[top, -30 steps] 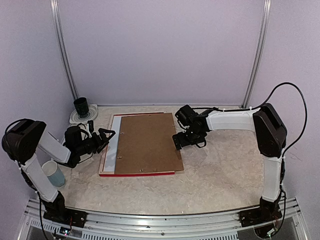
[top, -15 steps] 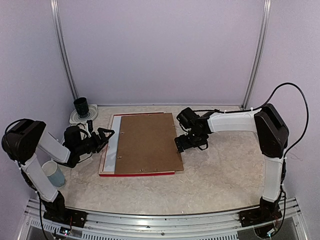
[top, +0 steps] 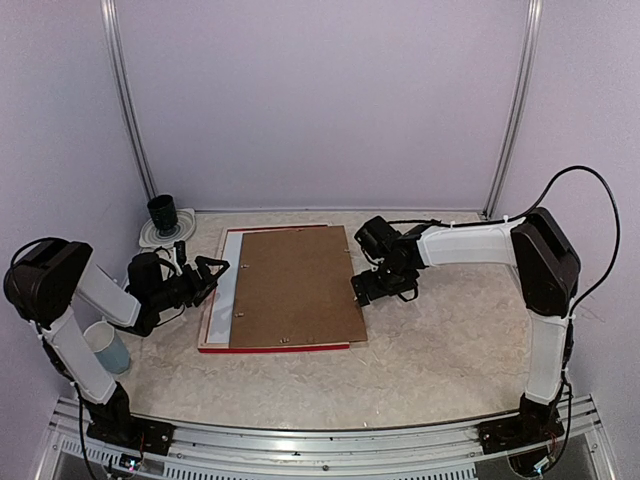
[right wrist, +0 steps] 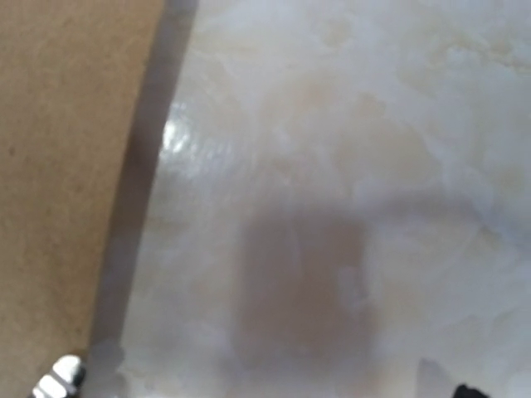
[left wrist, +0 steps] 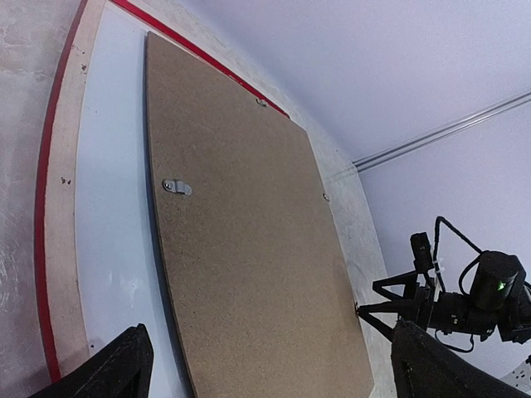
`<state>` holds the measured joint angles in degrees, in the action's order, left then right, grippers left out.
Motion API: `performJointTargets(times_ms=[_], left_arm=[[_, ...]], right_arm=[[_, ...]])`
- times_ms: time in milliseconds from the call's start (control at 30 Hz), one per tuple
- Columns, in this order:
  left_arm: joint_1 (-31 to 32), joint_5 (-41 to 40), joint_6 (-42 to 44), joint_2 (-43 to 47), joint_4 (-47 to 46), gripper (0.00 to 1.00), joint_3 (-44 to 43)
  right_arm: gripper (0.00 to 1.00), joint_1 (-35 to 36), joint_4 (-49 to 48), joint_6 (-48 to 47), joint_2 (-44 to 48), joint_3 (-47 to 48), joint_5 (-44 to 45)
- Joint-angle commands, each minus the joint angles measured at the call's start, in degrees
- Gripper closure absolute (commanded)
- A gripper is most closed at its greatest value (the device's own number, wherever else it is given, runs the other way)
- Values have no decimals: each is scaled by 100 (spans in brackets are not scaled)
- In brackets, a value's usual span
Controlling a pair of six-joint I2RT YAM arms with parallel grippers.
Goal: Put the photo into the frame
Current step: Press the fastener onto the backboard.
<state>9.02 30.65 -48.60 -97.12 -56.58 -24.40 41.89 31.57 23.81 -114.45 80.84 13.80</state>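
The frame lies face down left of centre, with its red edge and pale wood back showing. A white sheet lies inside it; I cannot tell what it is. The plain brown backing board lies on top, shifted right past the frame's edge. The photo is hidden. My left gripper is open and empty at the frame's left edge. My right gripper is open and low at the board's right edge, with one tip touching it in the left wrist view.
A black cup on a white dish stands at the back left corner. A pale blue cup stands by the left arm's base. Bare marble table lies right of the board. Walls close in the back and sides.
My right gripper has shifted slightly right and nearer along the board's right edge. The left gripper, frame and board have not moved.
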Motion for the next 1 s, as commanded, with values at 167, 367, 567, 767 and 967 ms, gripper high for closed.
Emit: performJointTargets(times_ms=[167, 367, 567, 767, 967], left_arm=[[-48, 90, -4, -79, -227, 1, 59], [-49, 99, -13, -101, -240, 1, 58], [-49, 108, -34, -110, -266, 1, 69], [-49, 115, -42, -129, -290, 1, 67], [-49, 162, -109, -206, -392, 1, 74]], right_arm=[[2, 50, -82, -107, -269, 287, 170], [2, 55, -98, -123, -323, 368, 85], [1, -41, 150, -91, -344, 548, 472], [1, -411, 119, -290, -342, 987, 356], [1, -822, 291, -588, -1090, 2226, 320]])
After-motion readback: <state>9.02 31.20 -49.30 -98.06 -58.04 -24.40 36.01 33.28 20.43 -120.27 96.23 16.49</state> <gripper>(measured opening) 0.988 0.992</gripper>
